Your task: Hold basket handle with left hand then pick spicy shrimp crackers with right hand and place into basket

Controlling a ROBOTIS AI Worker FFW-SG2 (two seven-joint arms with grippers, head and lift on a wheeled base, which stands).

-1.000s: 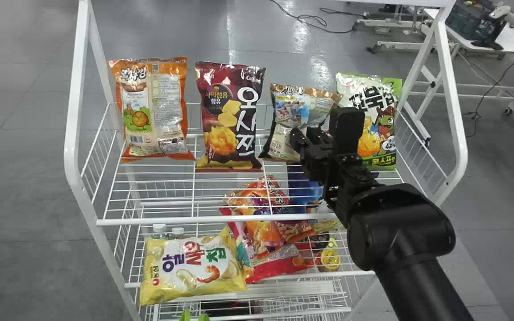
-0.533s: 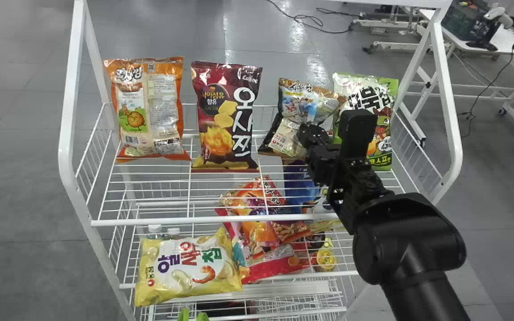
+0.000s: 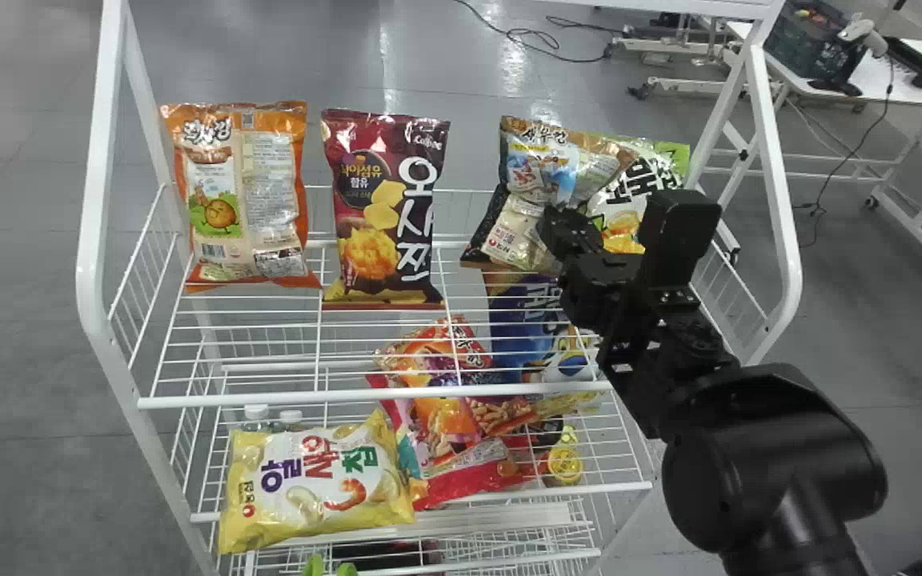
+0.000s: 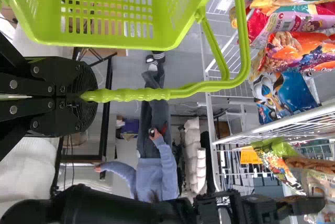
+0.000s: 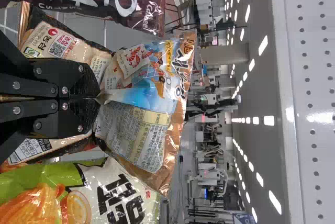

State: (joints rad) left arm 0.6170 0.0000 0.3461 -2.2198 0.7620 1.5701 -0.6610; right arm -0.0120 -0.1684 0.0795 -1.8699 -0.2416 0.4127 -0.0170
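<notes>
The spicy shrimp crackers (image 3: 553, 164) tilt at the white rack (image 3: 381, 394), their creased middle pinched by the closed right end effector (image 3: 561, 218), partly covering a green-and-white bag (image 3: 653, 178); the left end effector (image 4: 88, 97) clenches the green basket's handle (image 4: 141, 94).

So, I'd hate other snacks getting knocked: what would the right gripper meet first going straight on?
Beyond the crackers it grips, the right gripper looks free to go on, passing between the maroon bag and the green bag as far as the wrist view shows, though depth is unclear.
</notes>
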